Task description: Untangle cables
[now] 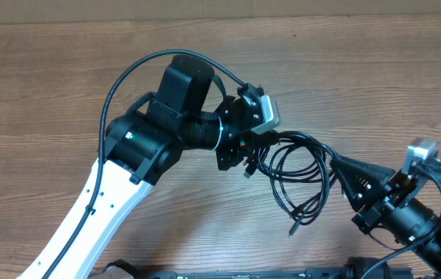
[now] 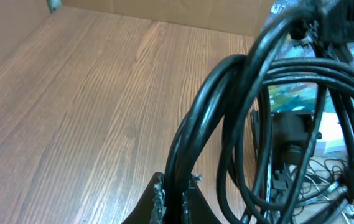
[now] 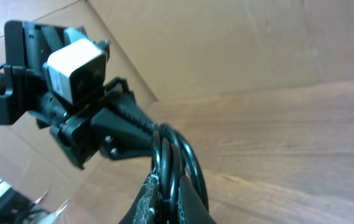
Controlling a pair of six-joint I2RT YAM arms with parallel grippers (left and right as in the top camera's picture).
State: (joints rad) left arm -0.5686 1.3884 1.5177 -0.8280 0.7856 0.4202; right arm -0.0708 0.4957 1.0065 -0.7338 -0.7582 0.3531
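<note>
Wood-grain counter [image 1: 65, 70], cardboard wall [image 3: 257, 43] along far edge. Left arm [image 1: 150, 136] in from bottom-left, right arm [image 1: 418, 221] from bottom-right, heads close together. Cables [image 1: 298, 174] in tangled loops strung between the two. Left gripper [image 2: 175, 200]: jaws clenched on several strands. Right gripper [image 3: 167, 200]: jaws clenched on the opposite side of the loops. Left wrist camera [image 3: 77, 68] just behind the bundle in right wrist view. Loose plug end [image 1: 294, 229] trailing below the loops.

Thin black cables [image 1: 317, 147] bunched in tangled, overlapping loops.
</note>
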